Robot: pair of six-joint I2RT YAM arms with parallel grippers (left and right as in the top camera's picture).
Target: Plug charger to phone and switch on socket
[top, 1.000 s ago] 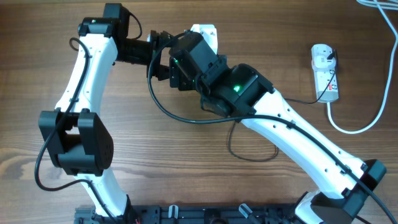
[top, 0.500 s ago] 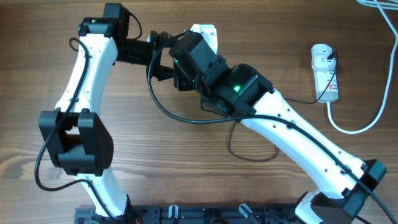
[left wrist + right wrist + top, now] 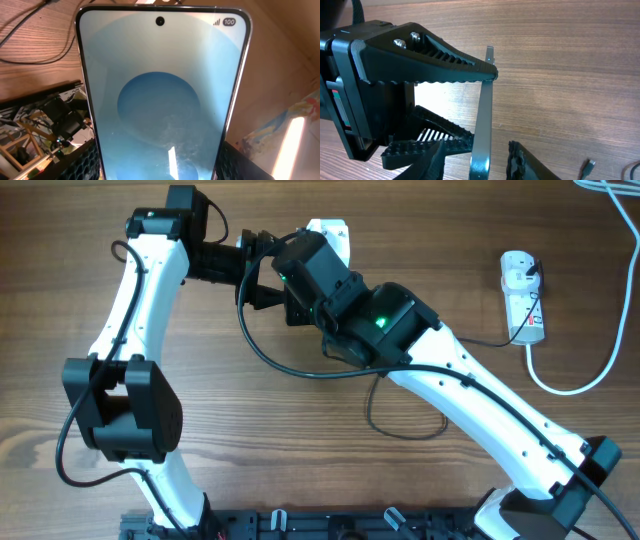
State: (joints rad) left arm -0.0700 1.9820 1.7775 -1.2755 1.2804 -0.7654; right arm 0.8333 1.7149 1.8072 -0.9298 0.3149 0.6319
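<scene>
The phone fills the left wrist view with its cyan screen, and my left gripper is shut on its two long sides. From overhead the phone is held off the table at the back centre. In the right wrist view its silver edge stands upright between my right gripper's open fingers, with a gap on the right side. The charger's black cable loops across the table, and its connector tip lies on the wood. The socket lies at the right.
A white cord curves from the socket toward the right edge. A black plug sits in the socket's outlet. The right arm stretches diagonally over the table's middle, above part of the cable.
The right gripper's fingers have drawn closer together beside the phone. Both arms otherwise stay where they were.
</scene>
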